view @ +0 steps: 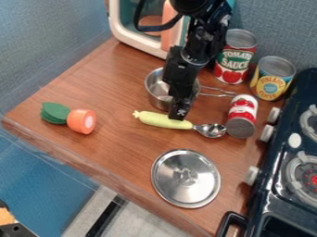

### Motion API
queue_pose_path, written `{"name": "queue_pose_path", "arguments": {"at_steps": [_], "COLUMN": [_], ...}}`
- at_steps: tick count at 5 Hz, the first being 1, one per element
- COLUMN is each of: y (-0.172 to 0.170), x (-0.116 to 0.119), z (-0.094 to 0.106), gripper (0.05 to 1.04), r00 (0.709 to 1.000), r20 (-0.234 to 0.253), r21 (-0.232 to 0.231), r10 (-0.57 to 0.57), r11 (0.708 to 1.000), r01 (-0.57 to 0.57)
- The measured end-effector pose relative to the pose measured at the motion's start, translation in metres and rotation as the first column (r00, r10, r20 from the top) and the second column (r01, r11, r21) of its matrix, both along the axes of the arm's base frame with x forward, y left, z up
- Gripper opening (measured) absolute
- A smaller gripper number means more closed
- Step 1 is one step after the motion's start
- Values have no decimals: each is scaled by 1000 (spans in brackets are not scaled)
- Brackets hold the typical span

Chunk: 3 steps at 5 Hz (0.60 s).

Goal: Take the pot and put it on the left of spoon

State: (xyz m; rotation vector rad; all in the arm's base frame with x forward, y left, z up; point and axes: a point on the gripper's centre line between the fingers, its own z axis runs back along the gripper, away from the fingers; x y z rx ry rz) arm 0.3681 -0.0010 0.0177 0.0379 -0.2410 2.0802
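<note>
Pot (156, 94): upright on the bench (117, 157), behind the yellow handle of the spoon (162, 120). Its wire handle (217, 92) extends to the right, towards the cans. The pot is not at the left of the spoon.
Spoon: lies flat, handle end to the left, bowl to the right. It serves as the reference for placement.
Hand (180, 114): points down at the near side of the pot, close to the spoon's handle. Degree of opening: cannot be told. Hold on the pot: cannot be confirmed.
Target area: judged to be the stretch of bench between the orange toy vegetable (82, 121) and the spoon's handle end.
Lid (186, 178): lies on the bench in front of the spoon, apart from the pot. The task does not call for it.
Cans: tomato sauce can (235, 56) and yellow-labelled can (273, 78) at the back; red-and-white can (242, 116) beside the spoon's bowl.
Task status, done: the hand is positioned at the pot. Placement is not accomplished.
Task status, left: secure the grasp if none exists, raise the pot, shift it left, set it down upright, release.
Progress estimate: early; probably at the grasping step.
Caution: lift the pot before travel. A low path could drag the spoon and disturb the reference.
</note>
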Motion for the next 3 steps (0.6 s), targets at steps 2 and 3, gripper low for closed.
{"name": "queue_pose_path", "arguments": {"at_steps": [2, 3], "y": [10, 10], "x": [-1, -1], "z": [61, 62], "gripper": [1001, 1001], "r00": [994, 994], "r20": [98, 103], "r21": [-26, -26], "r10": [-43, -44], "r11": [999, 999], "r01": [46, 47]}}
